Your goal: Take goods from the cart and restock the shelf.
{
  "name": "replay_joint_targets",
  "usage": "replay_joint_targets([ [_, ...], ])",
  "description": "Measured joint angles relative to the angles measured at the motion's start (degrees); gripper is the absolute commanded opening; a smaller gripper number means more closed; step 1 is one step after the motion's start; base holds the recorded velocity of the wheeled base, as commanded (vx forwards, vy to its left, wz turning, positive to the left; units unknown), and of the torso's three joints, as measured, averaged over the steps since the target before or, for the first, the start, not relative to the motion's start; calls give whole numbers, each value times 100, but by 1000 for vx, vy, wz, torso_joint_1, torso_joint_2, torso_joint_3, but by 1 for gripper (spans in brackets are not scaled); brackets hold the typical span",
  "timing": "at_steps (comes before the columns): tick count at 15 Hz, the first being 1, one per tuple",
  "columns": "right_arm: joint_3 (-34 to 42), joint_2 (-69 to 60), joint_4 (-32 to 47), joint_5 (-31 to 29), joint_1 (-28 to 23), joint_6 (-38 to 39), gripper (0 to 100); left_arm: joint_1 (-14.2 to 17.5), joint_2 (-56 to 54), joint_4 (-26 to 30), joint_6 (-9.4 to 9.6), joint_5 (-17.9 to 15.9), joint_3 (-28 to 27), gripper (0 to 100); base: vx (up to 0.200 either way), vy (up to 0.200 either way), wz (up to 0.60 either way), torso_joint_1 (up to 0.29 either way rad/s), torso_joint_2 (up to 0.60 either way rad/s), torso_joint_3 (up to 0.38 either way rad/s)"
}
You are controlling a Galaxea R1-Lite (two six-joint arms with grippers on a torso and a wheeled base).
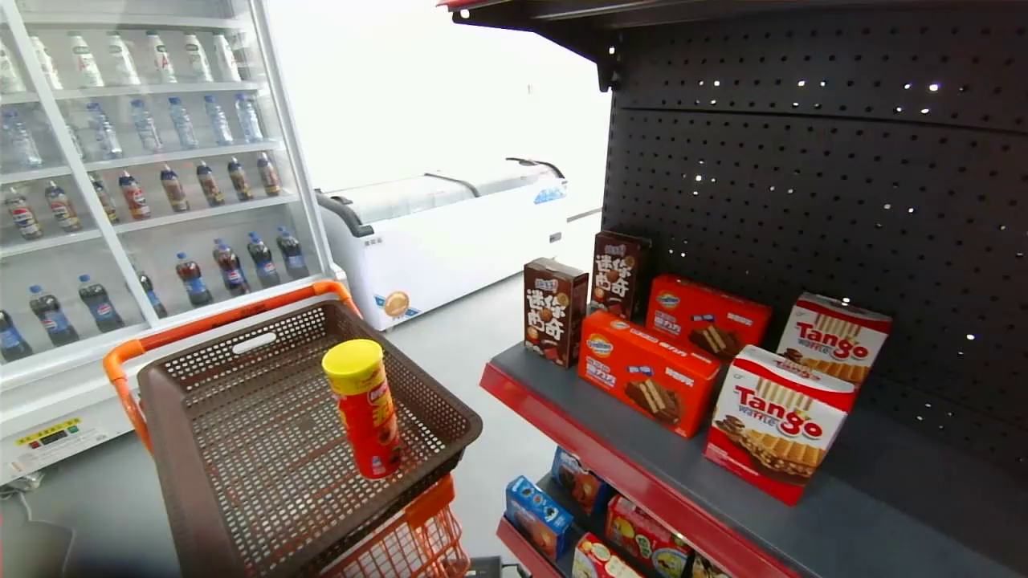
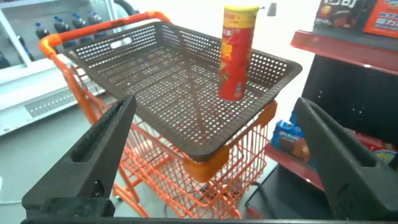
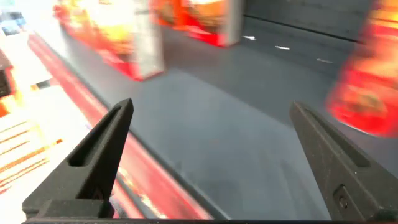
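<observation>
Left gripper [image 2: 214, 104] fingers spread wide, empty, facing the cart [image 2: 199, 148] where a red canister [image 2: 238, 53] stands upright. Right gripper [image 3: 211, 107] fingers, equally spread, hang over the shelf [image 3: 236, 124] (boxes [image 3: 364, 93] blurred).

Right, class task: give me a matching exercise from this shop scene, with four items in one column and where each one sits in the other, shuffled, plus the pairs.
Items
1. yellow-lidded can
2. dark brown boxes
3. blue box
4. drink bottles

Places
A. lower shelf
B. glass-door cooler
C. brown cart basket
D. grey upper shelf

Pairs: 1-C, 2-D, 3-A, 4-B
</observation>
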Motion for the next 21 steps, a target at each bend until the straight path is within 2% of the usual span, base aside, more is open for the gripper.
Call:
replay_joint_targets([
  [5,0,0,0,-2,0,2,100,-11,0,-7,40,46,-1,100,0,0,0,0,0,0],
  [6,0,0,2,-5,0,2,100,-11,9,24,46,82,-80,100,0,0,0,0,0,0],
  [8,0,0,0,-2,0,2,100,-39,265,233,62,94,-577,100,0,0,0,0,0,0],
  [10,0,0,2,-2,0,2,100,-54,1017,378,119,105,-1224,100,0,0,0,0,0,0],
  [13,0,0,2,-2,-5,2,100,-59,2531,439,456,273,-2026,100,0,0,0,0,0,0],
  [15,0,0,2,-5,0,2,100,-98,3578,439,590,374,-2484,100,0,0,0,0,0,0],
  [16,0,0,2,-2,0,2,100,-139,4145,433,642,322,-2723,100,0,0,0,0,0,0],
  [18,0,0,2,-5,0,2,100,-194,5110,290,697,-41,-3090,100,0,0,0,0,0,0],
  [21,0,0,2,-2,0,0,100,-176,6356,-195,735,-364,-3337,100,0,0,0,0,0,0],
])
